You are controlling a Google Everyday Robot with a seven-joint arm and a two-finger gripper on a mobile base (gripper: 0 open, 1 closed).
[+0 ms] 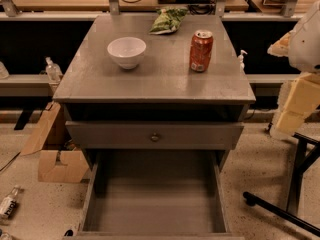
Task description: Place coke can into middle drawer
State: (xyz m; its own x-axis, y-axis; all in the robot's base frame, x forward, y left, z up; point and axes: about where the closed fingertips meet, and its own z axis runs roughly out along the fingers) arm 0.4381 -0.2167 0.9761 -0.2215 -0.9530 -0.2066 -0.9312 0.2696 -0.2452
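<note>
The coke can (pixel 201 50), red-orange with a silver top, stands upright on the right side of the grey cabinet top (pixel 165 81). The middle drawer (pixel 155 204) is pulled out at the bottom of the view, a deep grey tray with a bare floor and nothing in it. My gripper (pixel 295 106) hangs at the far right edge, beside the cabinet, higher than the can and well to its right, holding nothing that I can see. The white arm (pixel 306 39) is above it.
A white bowl (pixel 126 51) and a green snack bag (pixel 168 20) are on the cabinet top. A shut drawer front with a round knob (pixel 155 136) sits above the open drawer. Cardboard (pixel 55 156) and a bottle (pixel 9 204) lie left; black stand legs (pixel 287 204) right.
</note>
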